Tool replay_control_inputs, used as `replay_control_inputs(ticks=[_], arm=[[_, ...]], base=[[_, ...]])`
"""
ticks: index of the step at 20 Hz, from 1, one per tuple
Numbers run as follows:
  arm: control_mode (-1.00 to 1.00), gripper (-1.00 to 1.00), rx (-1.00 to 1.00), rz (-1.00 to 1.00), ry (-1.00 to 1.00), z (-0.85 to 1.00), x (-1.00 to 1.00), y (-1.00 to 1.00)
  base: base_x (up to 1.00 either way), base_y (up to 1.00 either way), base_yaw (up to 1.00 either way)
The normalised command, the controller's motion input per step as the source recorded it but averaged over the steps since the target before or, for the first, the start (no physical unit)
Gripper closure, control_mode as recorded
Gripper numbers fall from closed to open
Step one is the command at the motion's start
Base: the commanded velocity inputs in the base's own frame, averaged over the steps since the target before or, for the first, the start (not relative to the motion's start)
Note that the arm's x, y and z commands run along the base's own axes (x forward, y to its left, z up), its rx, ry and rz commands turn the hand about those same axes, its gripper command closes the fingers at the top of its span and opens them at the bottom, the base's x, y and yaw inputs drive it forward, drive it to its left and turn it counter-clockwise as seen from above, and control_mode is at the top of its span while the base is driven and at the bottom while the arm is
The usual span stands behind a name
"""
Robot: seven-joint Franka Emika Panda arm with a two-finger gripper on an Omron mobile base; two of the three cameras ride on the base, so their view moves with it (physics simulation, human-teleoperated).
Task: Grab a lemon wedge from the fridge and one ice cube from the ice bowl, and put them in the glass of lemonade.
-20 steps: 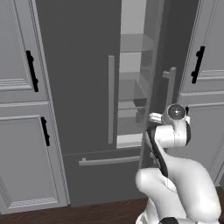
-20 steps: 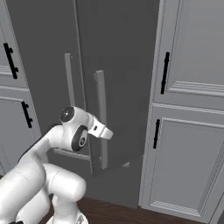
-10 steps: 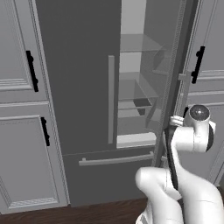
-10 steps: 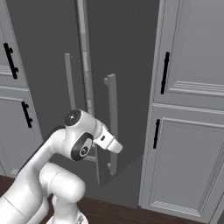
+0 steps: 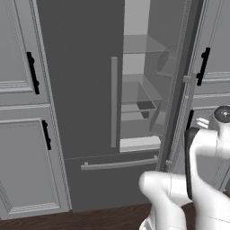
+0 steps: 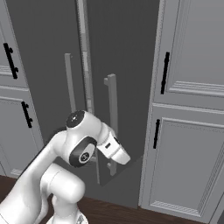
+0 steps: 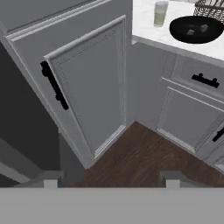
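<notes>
Your arm has swung right, drawing the fridge (image 5: 90, 90) door wider; pincer (image 7: 108, 180) fingertips sit parted, holding nothing, with glass of lemonade (image 7: 160, 13) and ice bowl (image 7: 195, 29) upper right.

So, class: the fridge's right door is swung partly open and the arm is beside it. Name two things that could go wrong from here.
1. The fridge right door is only partly open; reaching in, the arm could strike its edge.
2. The gripper faces the floor and cabinets, away from the shelves, so the wedge may be hard to locate.
</notes>
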Motion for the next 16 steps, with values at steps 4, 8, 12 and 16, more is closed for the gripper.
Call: replay_control_inputs(ticks=[4,8,12,16], arm=[[-1.00,-1.00,-0.02,0.00,-0.20,0.90,-0.78,0.02],[-1.00,-1.00,-0.12,0.05,0.00,1.00,-0.43,0.34],[-1.00,-1.00,-0.15,0.19,0.02,1.00,-0.13,0.61],[-1.00,-1.00,-0.18,0.34,0.23,0.97,0.01,0.94]], base=[[0.00,0.00,0.00],[0.00,0.00,0.00],[0.00,0.00,0.00],[0.00,0.00,0.00]])
